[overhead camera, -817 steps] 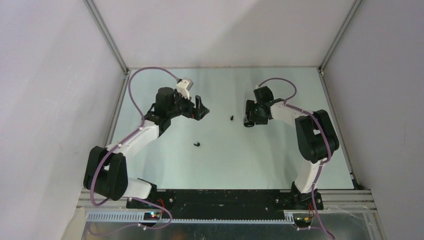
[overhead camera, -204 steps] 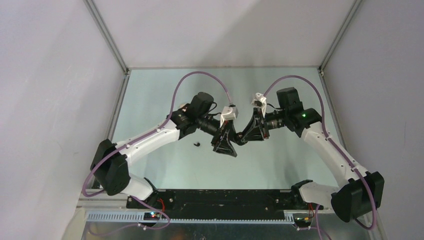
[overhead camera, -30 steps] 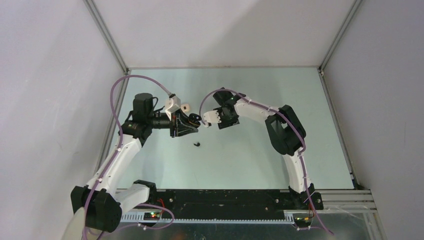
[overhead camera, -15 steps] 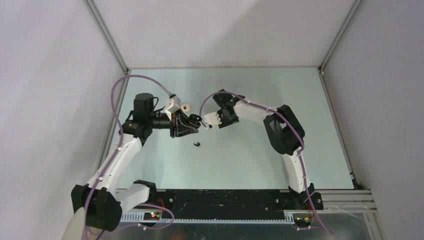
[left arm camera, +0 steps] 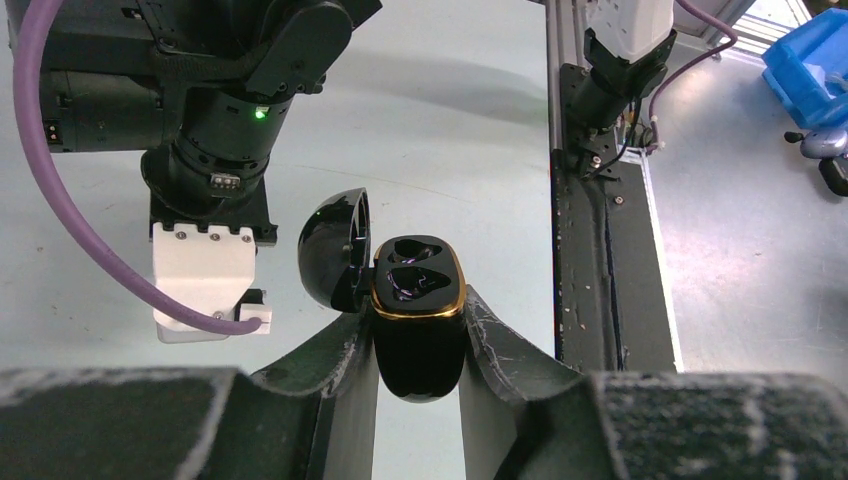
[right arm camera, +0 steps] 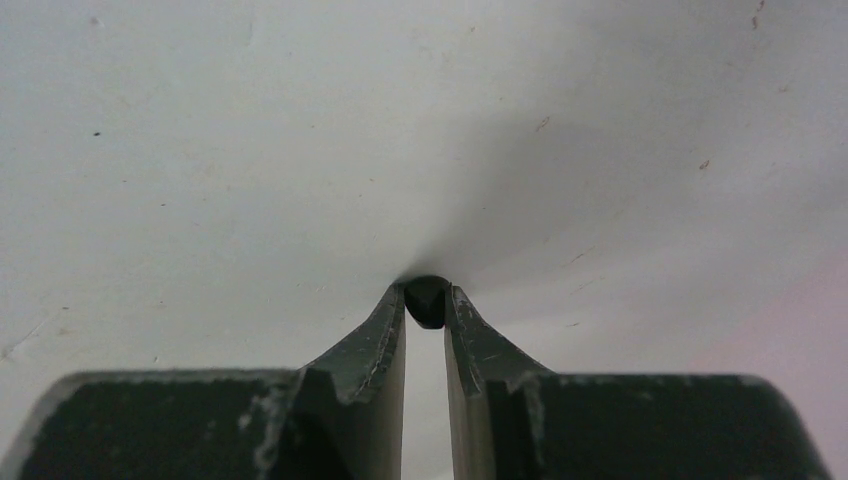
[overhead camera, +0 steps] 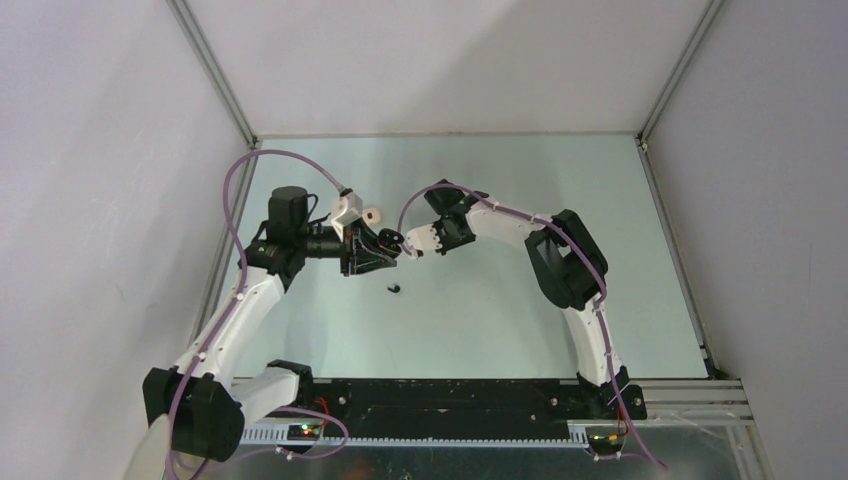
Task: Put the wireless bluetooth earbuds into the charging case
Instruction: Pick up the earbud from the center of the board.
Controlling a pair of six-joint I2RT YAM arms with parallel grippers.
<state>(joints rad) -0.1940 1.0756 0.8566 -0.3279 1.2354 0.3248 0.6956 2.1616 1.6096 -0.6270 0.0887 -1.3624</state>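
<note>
Pale, matte table [overhead camera: 500,330] forms the floor of the enclosure, and it is lightly scuffed and speckled. Nearest the arm bases, we find a loose earbud [overhead camera: 394,289] lying alone on it, tiny, black and apart from both tools.

Just beyond, we note the left gripper [left arm camera: 418,318] clenched on the charging case [left arm camera: 418,355], a smooth, glossy black shell with rounded corners. Its worn, dark fingers [left arm camera: 335,355] clamp the lower body from both sides. This leaves the mouth facing away from the wrist, toward the other arm, with nothing blocking it. The domed lid [left arm camera: 330,250] is swung fully aside. A gold rim [left arm camera: 445,311] frames two moulded wells [left arm camera: 415,270], and both are empty.

Just beside the case, the right gripper [right arm camera: 426,297] is closed to a narrow gap on a small, rounded black object, which we judge to be the pinched earbud [right arm camera: 427,306]. Only the fingertips hold it, which we judge keeps the bud free for seating. We cannot tell whether it touches the table. We judge that insertion has not yet begun.

Plain white walls [overhead camera: 450,60] close the far side.
</note>
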